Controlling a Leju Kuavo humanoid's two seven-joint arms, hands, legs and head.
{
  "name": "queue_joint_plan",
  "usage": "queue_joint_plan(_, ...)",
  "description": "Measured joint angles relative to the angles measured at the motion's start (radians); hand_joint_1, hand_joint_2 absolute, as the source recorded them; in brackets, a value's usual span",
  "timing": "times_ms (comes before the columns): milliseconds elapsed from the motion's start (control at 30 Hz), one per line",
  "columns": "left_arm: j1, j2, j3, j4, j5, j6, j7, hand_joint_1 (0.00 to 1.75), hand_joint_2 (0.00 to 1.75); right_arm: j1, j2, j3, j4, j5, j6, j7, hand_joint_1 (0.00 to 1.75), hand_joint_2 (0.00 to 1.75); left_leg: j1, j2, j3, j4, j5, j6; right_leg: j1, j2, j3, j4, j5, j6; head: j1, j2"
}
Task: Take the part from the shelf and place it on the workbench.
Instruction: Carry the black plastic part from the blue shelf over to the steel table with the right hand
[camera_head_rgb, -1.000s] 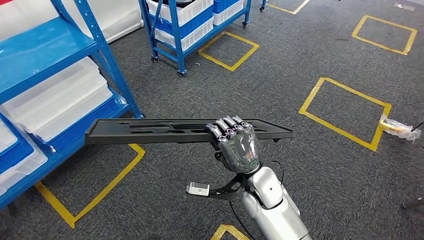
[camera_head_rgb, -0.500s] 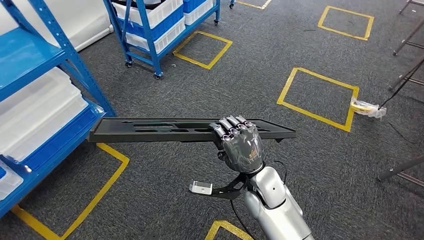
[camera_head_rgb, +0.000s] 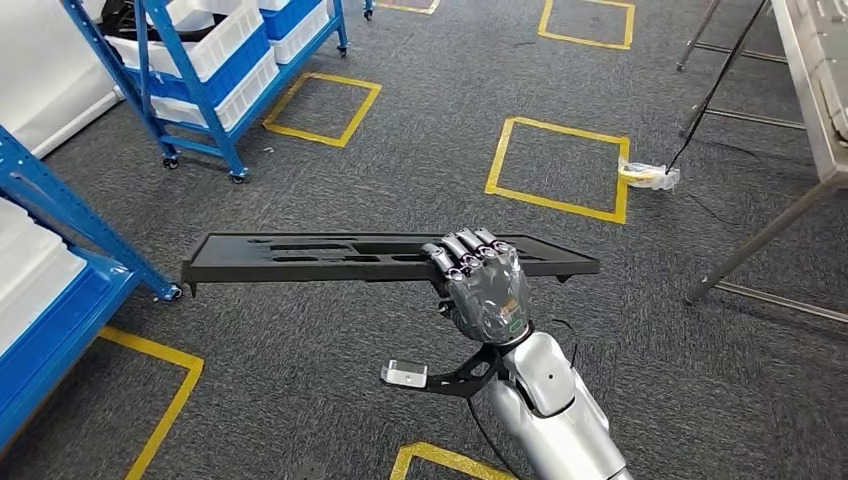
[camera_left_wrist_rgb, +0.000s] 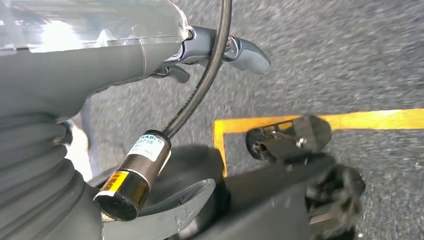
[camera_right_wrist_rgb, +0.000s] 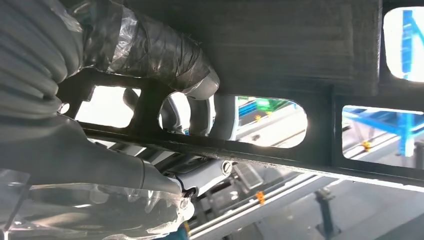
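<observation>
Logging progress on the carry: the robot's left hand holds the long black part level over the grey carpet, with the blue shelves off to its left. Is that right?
Not quite. The head view shows the right hand gripping the long black part, not the left. The rest stands: the part is held level over the grey carpet, with the blue shelves off to the robot's left.

left hand (camera_left_wrist_rgb: 70, 65), carpet (camera_left_wrist_rgb: 350, 55), yellow tape (camera_left_wrist_rgb: 360, 120)

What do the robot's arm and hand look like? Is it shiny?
Yes! The rounded silver metal right arm is shiny. Its dark grey see-through right hand has a small green mark, silvery fingertips, a thin black cable alongside, and a black bracket with a small silver block at the wrist. The left hand has a grey ribbed cover and clear plastic wrap.
</observation>
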Motion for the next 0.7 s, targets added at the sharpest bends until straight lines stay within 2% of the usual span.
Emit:
queue_joint_plan(33,-0.001,0.0,0.0,0.0,0.003,0.001,-0.002,0.0,1.75,0.0,0.0,0.0,0.0,0.0,0.0,0.002,1.75,1.75,-0.001,-0.012,0.005,-0.013,-0.003,0.003,-0.004,0.013,-0.006,0.0,0.003,0.007,0.0,0.0)
queue_joint_plan(67,-0.003,-0.001,0.0,0.0,0.009,0.002,-0.004,0.0,1.75,0.001,-0.001,0.0,0.0,0.0,0.0,0.005,1.75,1.75,-0.004,-0.004,0.008,-0.021,-0.002,0.005,-0.008,0.026,-0.011,-0.002,0.007,0.015,0.0,0.0)
queue_joint_plan(100,-0.004,-0.002,0.0,0.0,0.015,0.003,-0.006,0.0,1.75,0.002,-0.002,0.0,-0.001,0.0,0.0,0.007,1.75,1.75,-0.004,0.01,0.011,-0.027,0.002,0.01,-0.01,0.026,-0.013,-0.004,0.009,0.022,0.0,0.0)
queue_joint_plan(133,-0.004,-0.004,0.0,0.0,0.019,0.004,-0.008,0.0,1.75,0.003,-0.003,-0.001,-0.003,0.001,0.0,0.008,1.75,1.75,-0.003,0.024,0.017,-0.036,0.006,0.016,-0.007,0.005,-0.016,0.002,0.004,0.027,0.001,0.0)
queue_joint_plan(167,-0.005,-0.006,0.0,0.0,0.021,0.004,-0.009,0.0,1.75,0.004,-0.004,-0.001,-0.005,0.002,0.0,0.008,1.75,1.75,-0.002,0.039,0.023,-0.045,0.01,0.022,-0.003,-0.028,-0.026,0.024,-0.01,0.032,0.002,0.0)
queue_joint_plan(233,-0.002,-0.01,0.0,0.0,0.021,0.0,-0.008,0.0,1.75,0.005,-0.005,-0.001,-0.01,0.004,0.0,0.005,1.75,1.75,-0.003,0.07,0.03,-0.053,0.012,0.03,0.0,-0.098,-0.074,0.125,-0.064,0.039,0.005,0.0)
queue_joint_plan(267,0.001,-0.01,0.0,0.0,0.022,-0.002,-0.007,0.0,1.75,0.008,-0.005,-0.002,-0.011,0.005,0.0,0.004,1.75,1.75,-0.005,0.087,0.031,-0.053,0.01,0.031,-0.003,-0.111,-0.107,0.189,-0.092,0.042,0.005,0.0)
queue_joint_plan(300,0.005,-0.011,0.0,0.0,0.022,-0.004,-0.007,0.0,1.75,0.012,-0.006,-0.003,-0.012,0.005,0.0,0.002,1.75,1.75,-0.005,0.103,0.031,-0.053,0.009,0.032,-0.007,-0.116,-0.132,0.237,-0.107,0.045,0.005,0.0)
queue_joint_plan(333,0.008,-0.011,0.0,0.0,0.022,-0.006,-0.006,0.0,1.75,0.017,-0.007,-0.004,-0.012,0.005,0.0,0.002,1.75,1.75,-0.006,0.118,0.032,-0.052,0.006,0.031,-0.011,-0.119,-0.141,0.254,-0.104,0.048,0.005,0.0)
queue_joint_plan(367,0.011,-0.011,0.0,0.0,0.022,-0.007,-0.005,0.0,1.75,0.02,-0.008,-0.006,-0.012,0.006,0.0,0.002,1.75,1.75,-0.006,0.133,0.033,-0.051,0.004,0.03,-0.014,-0.124,-0.128,0.231,-0.084,0.049,0.006,0.0)
queue_joint_plan(400,0.012,-0.011,0.0,0.0,0.022,-0.008,-0.004,0.0,1.75,0.022,-0.009,-0.007,-0.012,0.009,0.0,0.003,1.75,1.75,-0.005,0.147,0.035,-0.051,0.001,0.027,-0.015,-0.134,-0.096,0.172,-0.051,0.05,0.005,0.0)
queue_joint_plan(467,0.013,-0.011,0.0,0.0,0.021,-0.007,-0.003,0.0,1.75,0.021,-0.01,-0.011,-0.016,0.015,0.0,0.006,1.75,1.75,-0.008,0.169,0.041,-0.048,-0.007,0.018,-0.01,-0.174,-0.023,0.036,-0.004,0.044,0.005,0.0)
queue_joint_plan(500,0.013,-0.011,0.0,0.0,0.02,-0.006,-0.002,0.0,1.75,0.021,-0.01,-0.013,-0.018,0.018,0.0,0.008,1.75,1.75,-0.011,0.177,0.044,-0.048,-0.011,0.012,-0.005,-0.187,-0.003,-0.002,0.005,0.039,0.005,0.0)
queue_joint_plan(533,0.013,-0.011,0.0,0.0,0.02,-0.005,-0.001,0.0,1.75,0.021,-0.01,-0.015,-0.02,0.021,0.0,0.01,1.75,1.75,-0.013,0.185,0.047,-0.048,-0.014,0.006,0.0,-0.192,0.004,-0.017,0.004,0.033,0.005,0.0)
queue_joint_plan(600,0.012,-0.012,0.0,0.0,0.019,-0.002,0.004,0.0,1.75,0.022,-0.01,-0.02,-0.024,0.026,0.0,0.012,1.75,1.75,-0.012,0.203,0.053,-0.049,-0.02,-0.004,0.003,-0.168,0.005,-0.019,0.005,0.021,0.005,0.0)
queue_joint_plan(633,0.011,-0.011,0.0,0.0,0.017,0.0,0.006,0.0,1.75,0.024,-0.01,-0.023,-0.029,0.03,0.0,0.011,1.75,1.75,-0.01,0.198,0.055,-0.044,-0.028,-0.009,0.002,-0.157,0.009,-0.023,0.006,0.015,0.005,0.0)
queue_joint_plan(700,0.009,-0.01,0.0,0.0,0.012,0.002,0.007,0.0,1.75,0.025,-0.008,-0.026,-0.039,0.04,0.0,0.008,1.75,1.75,-0.005,0.157,0.033,0.017,-0.068,-0.014,-0.004,-0.135,0.018,-0.032,0.009,0.0,0.004,0.0)
